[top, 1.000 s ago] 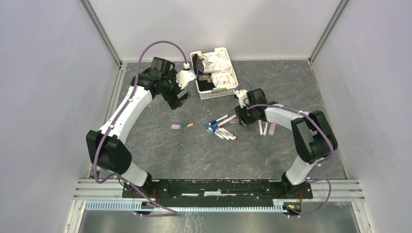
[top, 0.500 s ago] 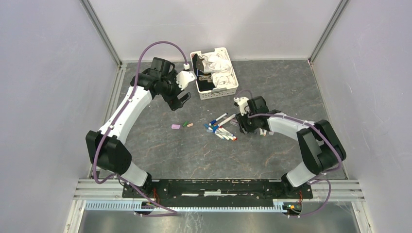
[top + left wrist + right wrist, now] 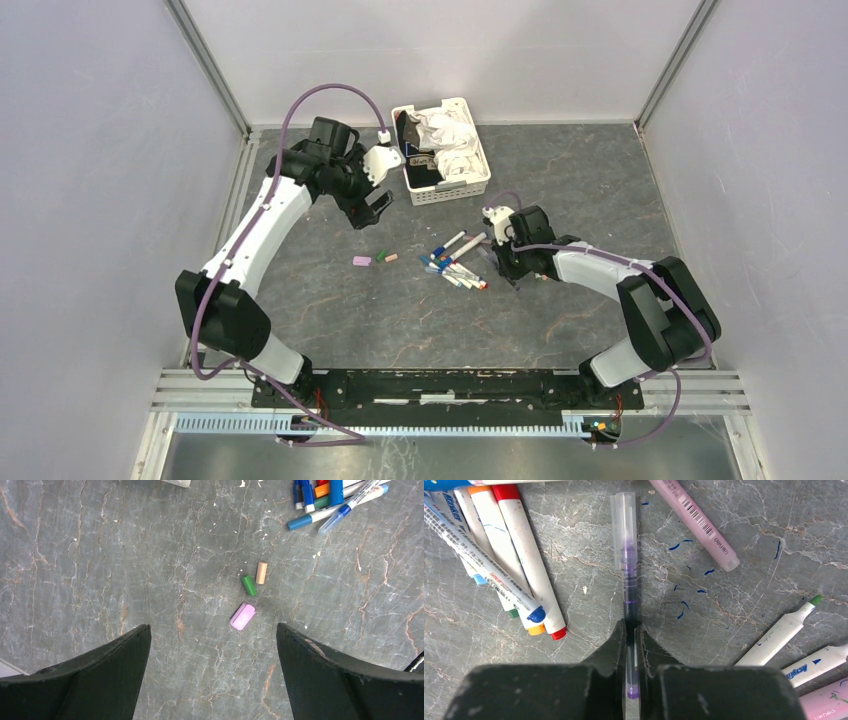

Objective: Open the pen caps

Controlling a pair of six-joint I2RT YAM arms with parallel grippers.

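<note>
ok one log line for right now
left tool open above loose caps | right tool shut on purple pen, clear cap on | other pens lying on table

pens (image 3: 325,502) cut by top edge, rear of purple pen (image 3: 629,585) hidden inside right gripper (image 3: 630,632), basket (image 3: 450,192) contents unclear

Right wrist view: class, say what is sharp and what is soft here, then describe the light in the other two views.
Right wrist: purple pen and barcode sharp, the pincer gripping it soft. Left wrist: even light, faint shadow beside the pink cap. Top external: diffuse light, no glare on the table.
</note>
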